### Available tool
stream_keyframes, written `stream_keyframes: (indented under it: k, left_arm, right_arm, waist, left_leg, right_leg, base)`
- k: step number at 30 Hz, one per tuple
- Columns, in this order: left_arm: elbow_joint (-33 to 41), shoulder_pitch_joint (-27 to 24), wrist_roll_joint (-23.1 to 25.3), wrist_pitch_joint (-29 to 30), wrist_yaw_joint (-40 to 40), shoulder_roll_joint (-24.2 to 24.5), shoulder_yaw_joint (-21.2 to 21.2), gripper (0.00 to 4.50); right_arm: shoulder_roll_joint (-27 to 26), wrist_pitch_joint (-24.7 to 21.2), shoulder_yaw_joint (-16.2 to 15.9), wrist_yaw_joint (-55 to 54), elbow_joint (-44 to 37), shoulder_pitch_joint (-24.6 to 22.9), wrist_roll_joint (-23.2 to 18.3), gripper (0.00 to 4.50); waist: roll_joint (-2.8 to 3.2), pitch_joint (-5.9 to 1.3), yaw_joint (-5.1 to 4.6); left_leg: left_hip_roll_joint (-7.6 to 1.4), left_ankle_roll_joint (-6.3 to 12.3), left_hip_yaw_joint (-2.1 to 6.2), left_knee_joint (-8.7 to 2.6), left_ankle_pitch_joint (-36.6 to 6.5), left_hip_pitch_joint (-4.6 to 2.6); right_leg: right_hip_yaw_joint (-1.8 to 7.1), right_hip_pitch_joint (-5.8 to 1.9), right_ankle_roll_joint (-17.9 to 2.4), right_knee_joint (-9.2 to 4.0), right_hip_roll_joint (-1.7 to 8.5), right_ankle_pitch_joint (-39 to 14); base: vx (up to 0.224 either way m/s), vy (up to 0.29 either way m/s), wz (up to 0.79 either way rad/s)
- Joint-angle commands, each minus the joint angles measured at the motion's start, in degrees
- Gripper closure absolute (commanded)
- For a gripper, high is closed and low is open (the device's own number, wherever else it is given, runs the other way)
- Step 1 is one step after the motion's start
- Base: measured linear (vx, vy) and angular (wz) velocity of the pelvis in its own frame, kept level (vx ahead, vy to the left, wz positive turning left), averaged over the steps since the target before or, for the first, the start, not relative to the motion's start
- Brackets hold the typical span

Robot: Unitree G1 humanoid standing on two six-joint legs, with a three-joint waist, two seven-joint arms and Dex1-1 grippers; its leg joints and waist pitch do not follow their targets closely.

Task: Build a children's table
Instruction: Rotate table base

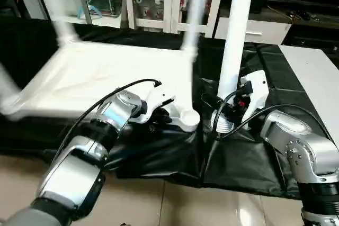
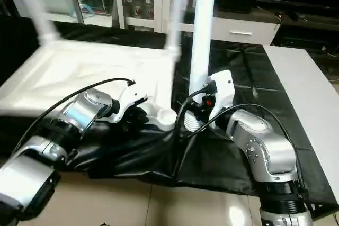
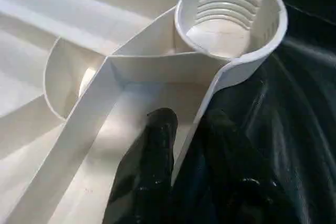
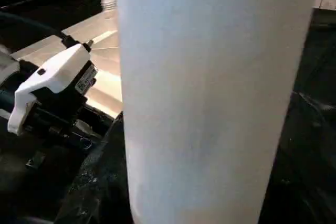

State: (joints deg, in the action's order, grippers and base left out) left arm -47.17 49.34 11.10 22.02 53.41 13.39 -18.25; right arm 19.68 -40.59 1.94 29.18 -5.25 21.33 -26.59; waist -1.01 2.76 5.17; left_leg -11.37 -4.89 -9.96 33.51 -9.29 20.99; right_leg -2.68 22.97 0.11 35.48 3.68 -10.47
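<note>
Tabletop (image 1: 106,78) lies upside down on the black-covered bench (image 1: 296,78), ribbed underside up. Three legs appear seated: far left (image 1: 55,9), far right (image 1: 193,14), near left (image 1: 6,91). The near right socket (image 3: 231,17) is empty, threads visible, so you have one leg left to fit. Your left hand (image 3: 184,156) straddles the tabletop's rim just beside that socket, one finger on each side, apparently bracing it; whether it is fully clamped cannot be told. Your right hand (image 1: 230,112) grasps the fourth leg (image 1: 235,35) near its threaded end, upright, just beside the socket. Remaining: seat and screw it, then flip the table.
</note>
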Motion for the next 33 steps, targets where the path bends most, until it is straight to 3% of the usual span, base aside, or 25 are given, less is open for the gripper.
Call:
stream_keyframes:
  k: [1,3,4,7,8,9,13,14,15,20,23,24,25,30,33]
  left_arm:
    - [-0.59,-4.08,1.16,3.04,-1.79,0.35,-0.27,3.73]
    - [0.56,-4.66,0.85,2.00,-1.28,0.24,-0.28,3.81]
    - [4.22,-6.88,0.58,-4.09,1.49,1.21,-2.32,3.84]
    - [6.91,-8.45,1.22,-8.29,2.34,2.36,-4.22,3.97]
    - [7.13,-8.56,1.27,-8.53,2.36,2.44,-4.33,4.02]
    - [9.23,-9.22,1.14,-7.65,4.12,3.12,-4.98,3.50]
    - [13.97,-10.17,-0.05,-4.38,8.88,4.33,-5.44,3.30]
    - [13.73,-9.99,0.11,-5.50,8.39,4.48,-5.28,3.15]
    - [12.54,-9.39,0.41,-6.81,7.60,4.35,-5.09,3.15]
    - [5.59,-6.10,-1.19,-8.20,9.35,3.43,-3.91,2.56]
    - [2.01,-4.30,-0.82,-8.98,9.25,3.12,-3.49,2.51]
    - [0.14,-3.33,-0.37,-10.29,9.05,3.10,-3.46,2.51]
    - [-0.36,-3.06,-0.31,-10.64,9.05,3.08,-3.43,2.51]
    - [-4.90,-0.57,0.25,-13.64,9.38,3.14,-4.07,2.51]
    - [-6.69,0.30,0.16,-14.35,9.68,2.83,-3.87,2.51]
  right_arm:
    - [0.01,0.16,1.49,-0.38,0.58,1.60,-0.07,2.63]
    - [0.03,0.17,1.53,-0.43,0.65,1.65,-0.06,2.63]
    - [0.13,0.20,1.58,-0.51,0.76,1.70,0.07,2.63]
    - [0.38,0.11,1.64,-0.44,0.70,1.67,0.07,2.63]
    - [0.40,0.10,1.64,-0.43,0.69,1.66,0.06,2.63]
    - [0.71,-0.17,1.75,-0.21,0.53,1.63,-0.16,2.63]
    - [1.57,-0.67,1.62,0.76,0.52,1.59,-0.47,2.63]
    - [1.72,-0.68,1.53,1.07,0.53,1.57,-0.46,2.63]
    - [1.78,-0.72,1.49,1.26,0.64,1.66,-0.49,2.63]
    - [1.85,-0.80,0.98,1.92,0.98,2.11,-0.60,2.63]
    - [1.89,-0.88,0.75,1.97,0.73,2.14,-0.81,2.63]
    - [1.88,-0.98,0.75,2.09,0.46,2.05,-0.87,2.63]
    - [1.88,-1.00,0.75,2.13,0.40,2.02,-0.88,2.63]
    - [1.89,-1.13,0.83,2.41,-0.29,1.43,-0.82,2.63]
    - [1.91,-1.17,0.87,2.37,-0.56,1.20,-0.84,2.63]
  waist:
    - [-1.07,-3.31,0.90]
    - [-0.84,-3.34,0.94]
    - [-0.88,-3.38,1.06]
    - [-0.72,-3.79,0.88]
    - [-0.73,-3.78,1.02]
    - [-0.80,-3.78,1.20]
    - [-0.99,-3.64,1.34]
    - [-0.86,-3.59,1.45]
    - [-1.21,-3.44,1.47]
    - [-1.04,-3.38,1.74]
    - [-1.29,-3.37,1.71]
    - [-0.96,-3.54,1.72]
    - [-1.06,-3.55,1.72]
    - [-0.91,-3.74,1.95]
    - [-0.88,-3.52,1.96]
  left_leg:
    - [-1.17,1.46,0.61,-3.95,-12.69,-0.09]
    - [-1.36,1.42,0.59,-4.08,-12.21,-0.19]
    - [-1.45,1.44,0.66,-4.18,-12.16,-0.22]
    - [-1.66,1.27,0.53,-4.13,-10.49,-0.34]
    - [-1.63,1.38,0.45,-4.06,-10.01,-0.36]
    - [-1.57,1.48,0.35,-4.01,-9.85,-0.45]
    - [-1.61,1.35,0.19,-4.01,-9.26,-0.49]
    - [-1.60,1.22,0.18,-4.02,-9.83,-0.54]
    - [-1.55,1.08,0.14,-4.10,-10.84,-0.52]
    - [-1.45,0.09,0.33,-4.30,-12.72,-0.71]
    - [-1.38,0.06,0.35,-4.28,-12.33,-0.53]
    - [-1.40,0.18,0.40,-4.21,-11.47,-0.54]
    - [-1.33,0.30,0.35,-4.16,-11.24,-0.51]
    - [-1.36,1.00,0.29,-3.93,-9.16,-0.51]
    - [-1.46,0.39,0.35,-4.08,-11.32,-0.61]
  right_leg:
    - [2.10,-2.44,-7.73,-5.64,4.43,-21.27]
    - [2.16,-2.42,-8.66,-5.45,4.35,-18.21]
    - [2.14,-2.46,-8.78,-5.50,4.40,-17.61]
    - [2.26,-2.59,-10.24,-4.59,4.13,-9.65]
    - [2.23,-2.64,-10.87,-4.36,4.08,-7.57]
    - [2.25,-2.69,-11.24,-4.29,4.16,-6.91]
    - [2.33,-2.77,-11.53,-4.22,4.32,-7.11]
    - [2.35,-2.72,-11.34,-4.32,4.32,-8.14]
    - [2.34,-2.70,-10.82,-4.57,4.32,-9.94]
    - [2.36,-2.49,-8.49,-5.12,4.47,-15.79]
    - [2.35,-2.59,-8.49,-5.08,4.40,-14.87]
    - [2.37,-2.65,-8.88,-4.87,4.38,-12.45]
    - [2.36,-2.70,-8.93,-4.87,4.35,-11.88]
    - [2.33,-2.92,-11.28,-4.21,4.28,-5.44]
    - [2.35,-3.00,-11.27,-4.52,4.56,-8.69]
  base:
    - [0.000,0.000,0.00]
    - [0.000,0.000,0.00]
    - [0.000,0.000,0.00]
    - [0.000,0.000,0.00]
    - [0.000,0.000,0.00]
    - [0.000,0.000,0.00]
    - [0.000,0.000,0.00]
    - [0.000,0.000,0.00]
    - [0.000,0.000,0.00]
    - [0.000,0.000,0.00]
    - [0.000,0.000,0.00]
    - [0.000,0.000,0.00]
    - [0.000,0.000,0.00]
    - [0.000,0.000,0.00]
    - [0.000,0.000,0.00]
